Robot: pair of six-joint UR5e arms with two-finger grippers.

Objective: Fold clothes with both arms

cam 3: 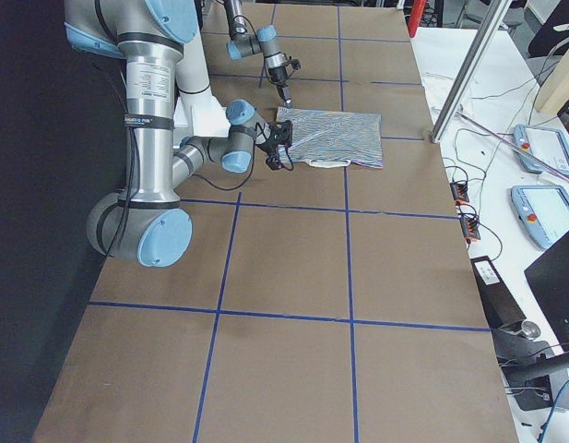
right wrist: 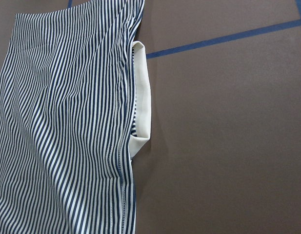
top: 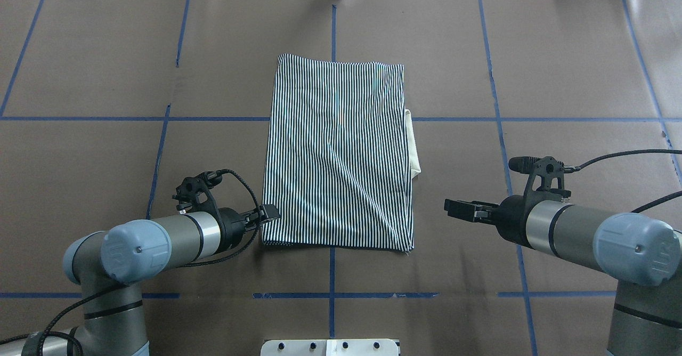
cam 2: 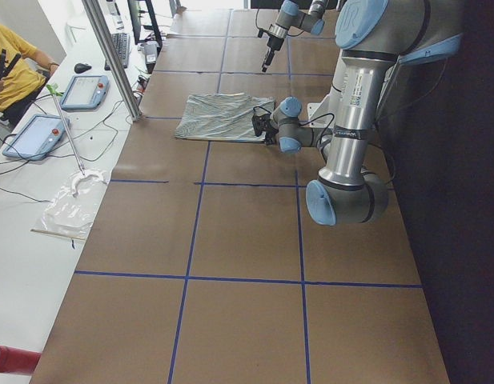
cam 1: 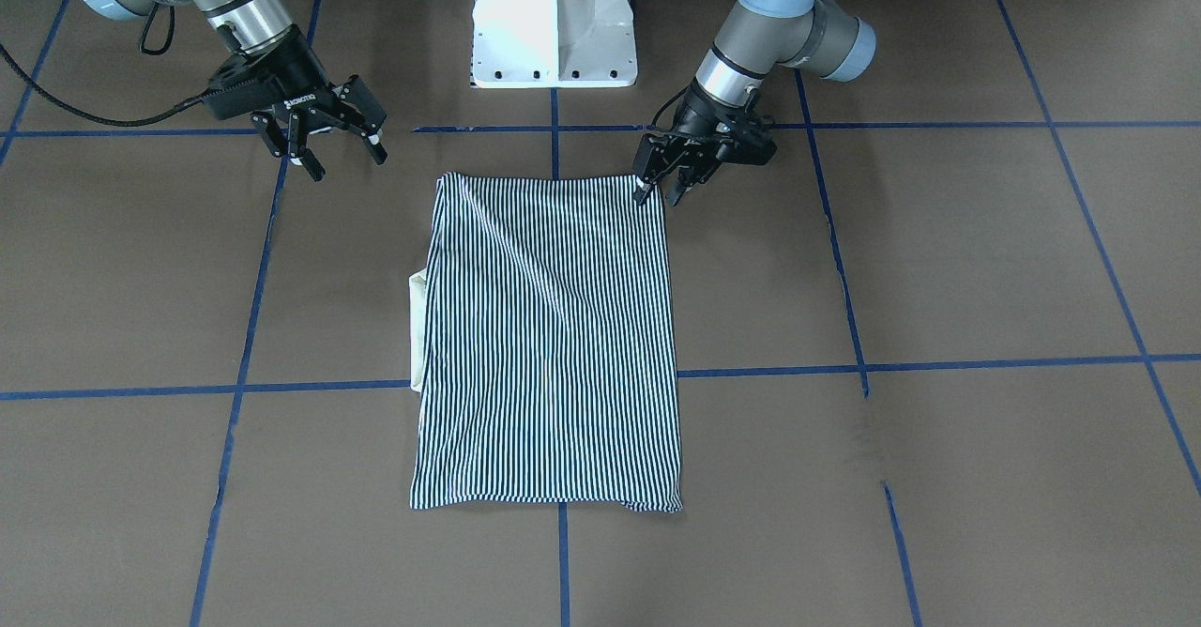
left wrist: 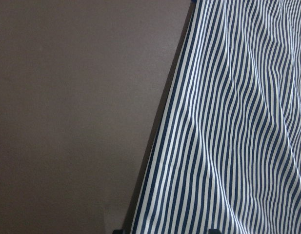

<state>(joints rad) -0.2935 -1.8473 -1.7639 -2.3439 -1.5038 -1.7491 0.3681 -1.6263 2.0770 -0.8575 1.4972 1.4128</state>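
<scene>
— Shirt [top: 335, 153] first: where is it lying?
— It is lying in the middle of the table [top: 106, 79], folded into a striped rectangle and flat apart from a few wrinkles.
— Which way is it running?
— Its long axis is running straight away from the robot, with the short edges near and far. The cream collar [top: 414, 151] is poking out sideways from the long edge on the robot's right.
— And the left claw [cam 1: 659, 193]?
— It is sitting at the near corner on the robot's left. Its fingers are a little apart and seem to be straddling the hem, though I cannot be sure they are touching cloth.
— The right claw [cam 1: 349, 166]?
— It is hanging with its fingers spread wide, off to the shirt's side and apart from it.
</scene>
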